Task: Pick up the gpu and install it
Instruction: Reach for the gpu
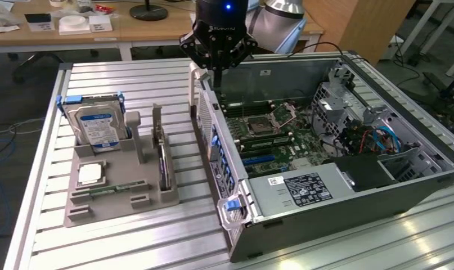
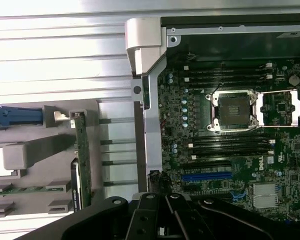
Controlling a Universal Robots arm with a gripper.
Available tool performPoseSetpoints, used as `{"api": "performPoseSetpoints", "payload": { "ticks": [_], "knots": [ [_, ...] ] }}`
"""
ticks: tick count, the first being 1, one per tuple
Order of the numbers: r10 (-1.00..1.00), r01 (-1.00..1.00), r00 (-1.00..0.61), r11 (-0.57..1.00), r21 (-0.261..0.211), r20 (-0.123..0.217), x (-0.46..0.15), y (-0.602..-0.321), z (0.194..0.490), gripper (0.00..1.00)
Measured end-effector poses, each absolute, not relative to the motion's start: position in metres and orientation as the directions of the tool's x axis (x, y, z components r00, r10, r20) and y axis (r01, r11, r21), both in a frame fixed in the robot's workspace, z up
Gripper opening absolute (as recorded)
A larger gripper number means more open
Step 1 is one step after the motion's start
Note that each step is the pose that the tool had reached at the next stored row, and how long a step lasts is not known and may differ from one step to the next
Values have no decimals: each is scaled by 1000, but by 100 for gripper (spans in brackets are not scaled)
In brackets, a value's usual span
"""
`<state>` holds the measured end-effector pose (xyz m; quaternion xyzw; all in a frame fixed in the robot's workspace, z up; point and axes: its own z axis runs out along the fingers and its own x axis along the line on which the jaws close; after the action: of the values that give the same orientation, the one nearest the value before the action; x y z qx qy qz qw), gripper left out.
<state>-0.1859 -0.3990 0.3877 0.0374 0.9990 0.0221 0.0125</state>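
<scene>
We see the end effector (image 1: 215, 79) pinched shut and empty above the rear wall of the open computer case (image 1: 347, 202), while the gpu (image 1: 164, 164) stands well apart, edge-up in its grey holder (image 1: 110, 212) on the bench (image 1: 129, 79), presumably for easy grasping.

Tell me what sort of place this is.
Probably a robotics lab: a robot arm over an open computer case on a slotted metal table, a parts tray beside it, desks behind.
</scene>
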Motion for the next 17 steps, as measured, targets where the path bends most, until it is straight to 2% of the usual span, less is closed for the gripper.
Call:
{"api": "performPoseSetpoints", "payload": {
  "ticks": [17],
  "knots": [
    [75,74,-997,996,45,-23,-212,-399,388,11]
  ]
}}
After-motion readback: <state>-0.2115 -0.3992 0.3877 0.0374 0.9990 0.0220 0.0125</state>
